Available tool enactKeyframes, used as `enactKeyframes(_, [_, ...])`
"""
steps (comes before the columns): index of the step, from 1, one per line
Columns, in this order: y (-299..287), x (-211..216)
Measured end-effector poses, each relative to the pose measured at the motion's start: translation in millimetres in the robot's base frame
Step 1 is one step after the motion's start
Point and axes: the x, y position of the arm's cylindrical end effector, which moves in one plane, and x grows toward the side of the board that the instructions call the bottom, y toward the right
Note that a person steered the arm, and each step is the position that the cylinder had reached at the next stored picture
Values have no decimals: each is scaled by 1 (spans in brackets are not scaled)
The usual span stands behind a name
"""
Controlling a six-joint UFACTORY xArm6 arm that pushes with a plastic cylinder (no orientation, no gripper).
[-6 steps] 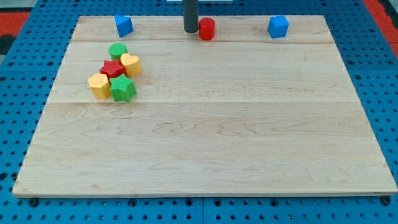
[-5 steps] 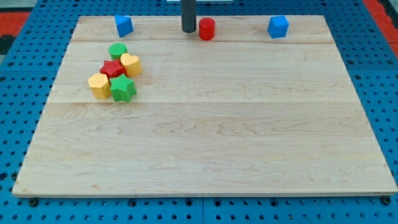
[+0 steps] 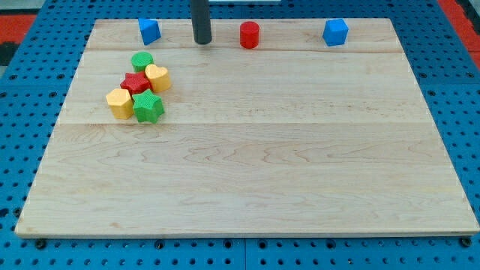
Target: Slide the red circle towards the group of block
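Note:
The red circle (image 3: pixel 249 34) stands near the view's top edge of the wooden board, a little right of centre. My tip (image 3: pixel 201 42) is to its left, apart from it, with a clear gap between. The group sits at the view's upper left: a green circle (image 3: pixel 142 61), a yellow heart (image 3: pixel 157 77), a red star (image 3: pixel 136 83), a yellow block (image 3: pixel 119 103) and a green star (image 3: pixel 148 107), all touching or nearly so.
A blue block (image 3: pixel 149 31) lies at the view's top left, above the group. Another blue block (image 3: pixel 335 31) lies at the top right. The wooden board (image 3: pixel 247 180) rests on a blue pegboard.
My tip has moved to the view's left, away from the red circle it stood beside. The red circle and the other blocks have not moved.

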Motion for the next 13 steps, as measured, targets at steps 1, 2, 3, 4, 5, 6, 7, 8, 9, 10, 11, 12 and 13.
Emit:
enactKeyframes(1, [16, 30])
enactKeyframes(2, [16, 30])
enactKeyframes(3, [16, 30])
enactKeyframes(4, [24, 33])
enactKeyframes(5, [33, 38])
enactKeyframes(6, [48, 38])
enactKeyframes(7, [108, -3])
enactKeyframes(8, [110, -74])
enactKeyframes(9, [57, -66])
enactKeyframes(10, [52, -22])
enactKeyframes(11, [56, -62])
enactKeyframes(12, [56, -78])
enactKeyframes(13, [59, -78])
